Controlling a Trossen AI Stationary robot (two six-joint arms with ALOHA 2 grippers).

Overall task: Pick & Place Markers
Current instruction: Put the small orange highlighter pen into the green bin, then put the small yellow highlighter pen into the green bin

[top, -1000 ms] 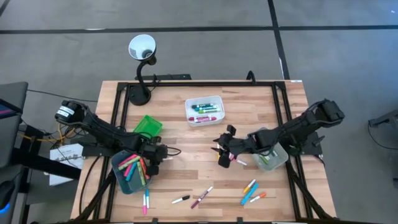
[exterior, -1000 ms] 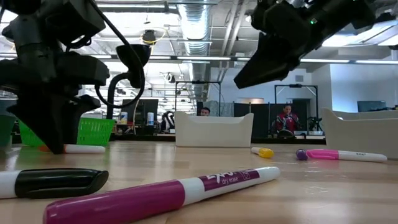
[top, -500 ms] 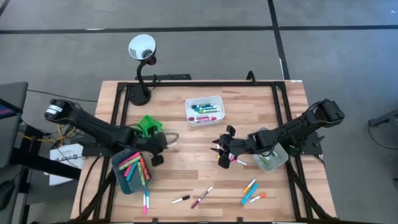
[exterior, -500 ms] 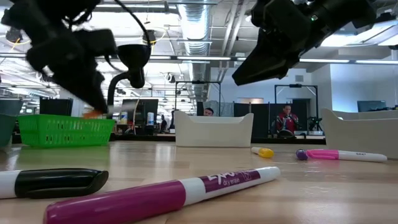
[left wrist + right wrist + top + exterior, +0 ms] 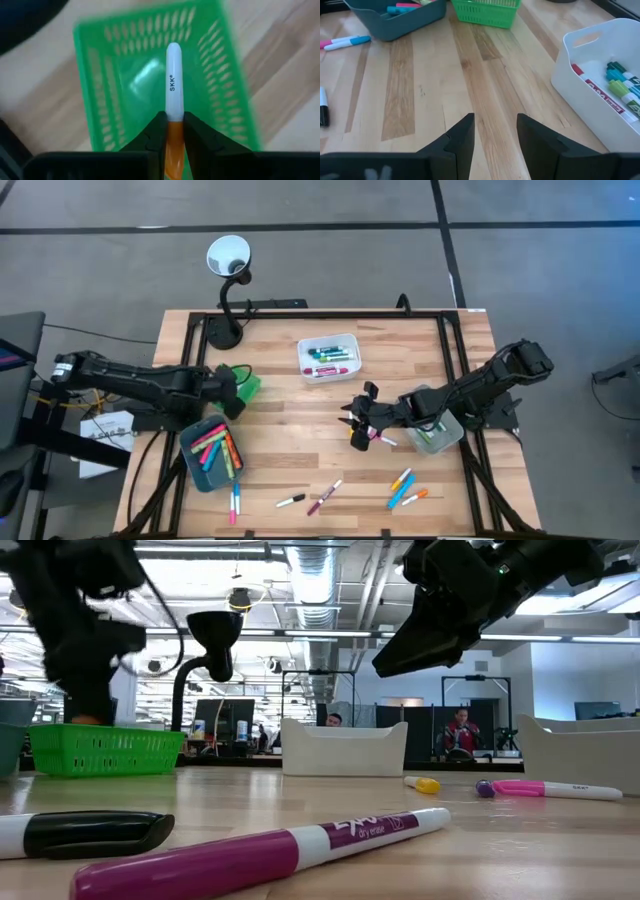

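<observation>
The left tool point(image 5: 170, 131) has swung from the tabletop beside the teal tray point(image 5: 197, 470) to above the green tray point(image 5: 125, 85), clenched on 1 orange marker point(image 5: 173, 80), ready to drop. Farther off, the right tool point(image 5: 495, 131) hangs released, empty, mid-bench.

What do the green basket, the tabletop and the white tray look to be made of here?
Green basket: likely moulded plastic, glossy, its walls a grid of slots and its floor solid. Tabletop: wood, apparently butcher-block style, with visible grain and joined strips under a smooth satin finish. White tray: probably opaque plastic, smooth, with rounded corners and a cut-out handle. Left gripper holds a marker over the basket.
</observation>
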